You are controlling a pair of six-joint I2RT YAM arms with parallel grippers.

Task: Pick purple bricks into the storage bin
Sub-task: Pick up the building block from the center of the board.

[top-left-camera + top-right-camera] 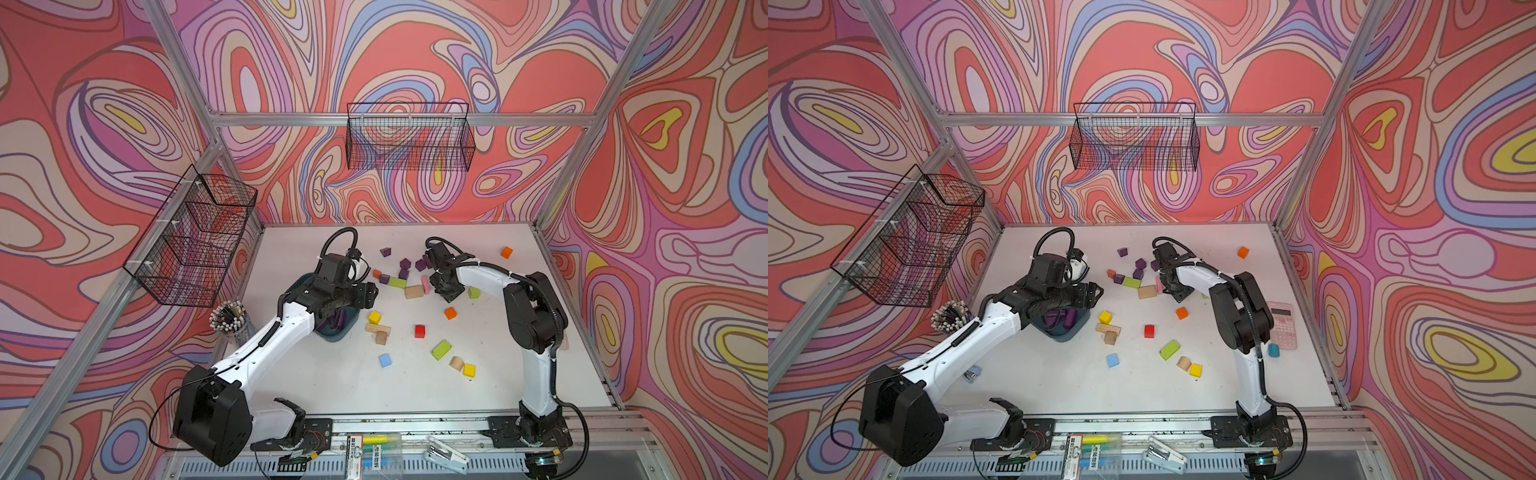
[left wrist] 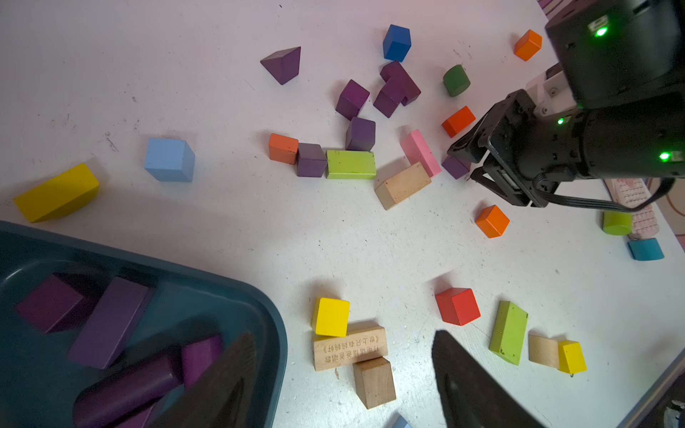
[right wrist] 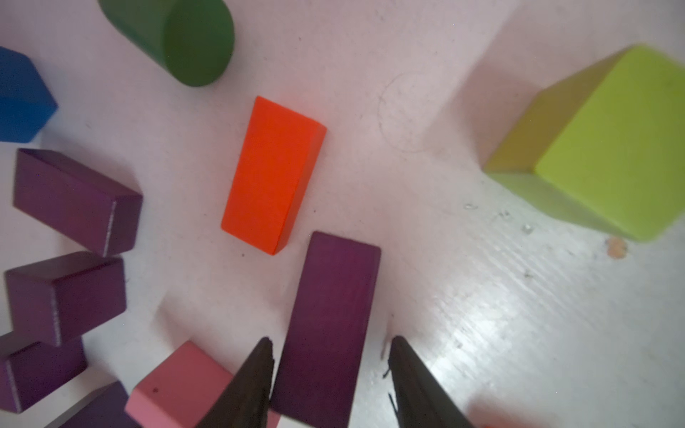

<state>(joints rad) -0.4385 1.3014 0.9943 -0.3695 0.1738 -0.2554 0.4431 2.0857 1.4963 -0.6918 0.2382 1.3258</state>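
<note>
- Right gripper (image 3: 331,339) is low on the bench (image 1: 332,395), jaws astride one purple brick (image 3: 333,296). One finger (image 3: 255,370) touches its long side and the other side shows a gap, so not clamped.
- Left gripper (image 2: 344,333) hangs spread w/ nothing btw. its fingers, by the rim of the storage bin (image 2: 274,355).
- In a top view the bin (image 1: 1077,326) sits approx. at 9 o'clock from bench middle. Some purple bricks (image 2: 111,318) lie inside it.
- Loose purple bricks (image 1: 405,264) lie toward 12 o'clock.
- Brick is a painted wood cuboid: matte, flat faces, crisp edges. I judge it light, stiff, not fragile, paint maybe a bit slick.
- Best hold, I think: across the two long flat sides, near the middle, so it does not swing.
- Pink slab (image 1: 424,284) is just beside, at 9 o'clock of this gripper, and could get nudged.
</note>
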